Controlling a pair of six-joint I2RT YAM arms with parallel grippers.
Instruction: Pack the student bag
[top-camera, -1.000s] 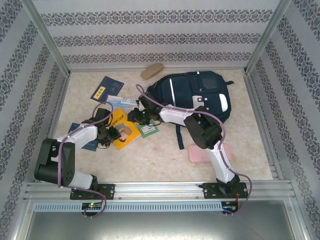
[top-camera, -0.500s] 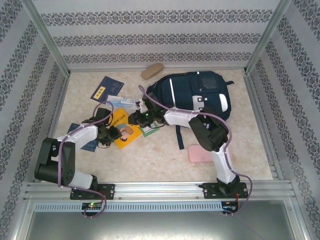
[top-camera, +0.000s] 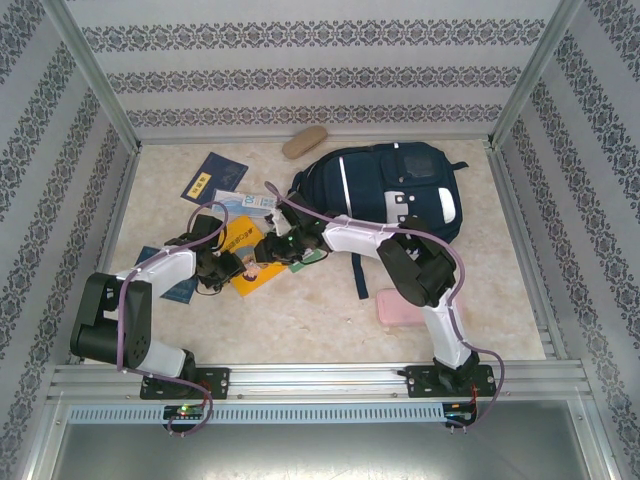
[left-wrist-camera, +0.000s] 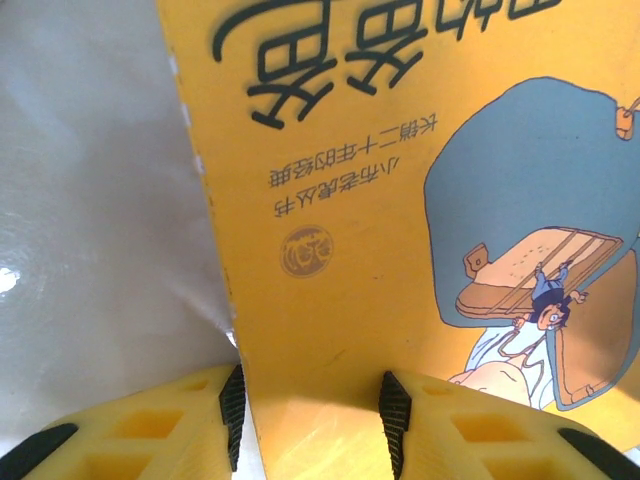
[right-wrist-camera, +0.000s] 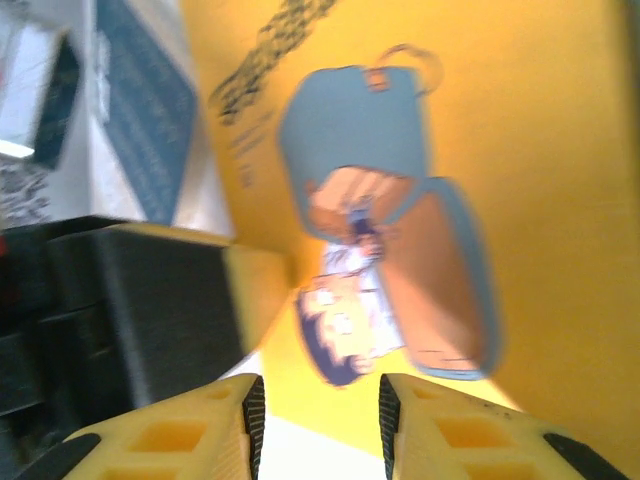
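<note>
A beige marbled table sits inside patterned walls. The large navy-blue fabric student bag lies flat just beyond and to the right of the right gripper, and farther to the right of the left gripper. Both grippers meet at a yellow illustrated paperback book, the left at its near-left edge, the right at its right side. In each wrist view the fingers stand partly apart with yellow cover between them; whether either one actually pinches the book I cannot tell. A flat pink rectangular case lies behind the right gripper, toward its arm's base
</note>
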